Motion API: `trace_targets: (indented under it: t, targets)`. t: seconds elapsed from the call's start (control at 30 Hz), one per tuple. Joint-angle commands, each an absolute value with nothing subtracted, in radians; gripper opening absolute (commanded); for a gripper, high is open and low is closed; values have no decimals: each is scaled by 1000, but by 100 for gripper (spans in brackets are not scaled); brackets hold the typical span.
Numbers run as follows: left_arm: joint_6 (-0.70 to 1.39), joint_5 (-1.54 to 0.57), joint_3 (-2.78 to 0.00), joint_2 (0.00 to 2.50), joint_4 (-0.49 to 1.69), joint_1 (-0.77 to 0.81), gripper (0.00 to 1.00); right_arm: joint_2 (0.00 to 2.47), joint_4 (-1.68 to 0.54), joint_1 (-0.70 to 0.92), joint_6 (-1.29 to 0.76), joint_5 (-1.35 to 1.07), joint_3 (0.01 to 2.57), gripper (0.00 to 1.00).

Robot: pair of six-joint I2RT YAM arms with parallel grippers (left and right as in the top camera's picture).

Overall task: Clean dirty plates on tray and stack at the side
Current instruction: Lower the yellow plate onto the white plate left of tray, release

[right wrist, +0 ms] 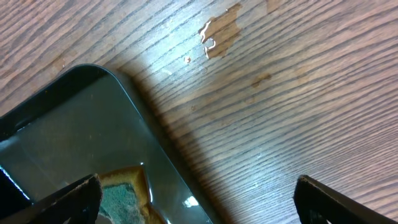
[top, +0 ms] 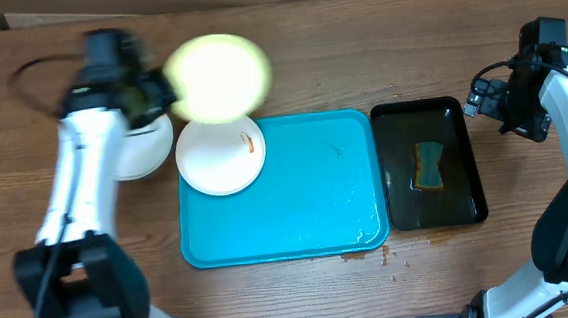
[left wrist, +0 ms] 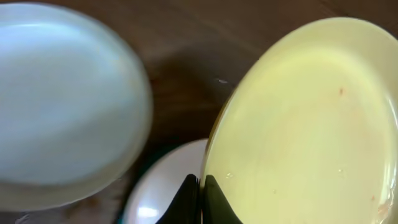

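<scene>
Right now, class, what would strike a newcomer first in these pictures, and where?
First, the pale yellow-green plate, held up at the upper left, pinched at its rim by the left arm's fingers. Next, the turquoise tray in the middle, with a smeared white plate overhanging its upper left corner. To the right, a sponge lies in a black tray.

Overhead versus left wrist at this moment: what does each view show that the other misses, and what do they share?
Only overhead: the turquoise tray, the black tray holding a sponge, and a red smear on the white plate overlapping the turquoise tray's left edge. Only left wrist: the left tool shut on the rim of the pale yellow-green plate, plus tiny reddish specks on it. Both: that held plate, the smeared white plate and the other white plate.
</scene>
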State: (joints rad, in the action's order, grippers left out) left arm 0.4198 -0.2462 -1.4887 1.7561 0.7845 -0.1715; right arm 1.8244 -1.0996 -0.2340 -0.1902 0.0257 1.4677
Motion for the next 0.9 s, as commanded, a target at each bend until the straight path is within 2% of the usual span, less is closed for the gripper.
trace_targets:
  t: [0.0,0.1,0.23,0.57,0.87]
  targets:
    - [445,-329,-1500,1734,828,-352,4,1817,-1096,-237,-193,25,1480,100]
    - [446,-308,-1498,1742,841,-467,4,1817,-1096,-237,-193,25,1480,100]
    - [445,-270,-1489,1748,834,-539,4,1817,-1096,-237,-193,25,1480,100]
    - [443,-73,-1415,1771,780,-502,4,1817,-1096,-237,-193,25,1480,100]
    - [442,-65,-1341,1789,672,-492,4,1817,-1096,-237,-193,25,1480,100]
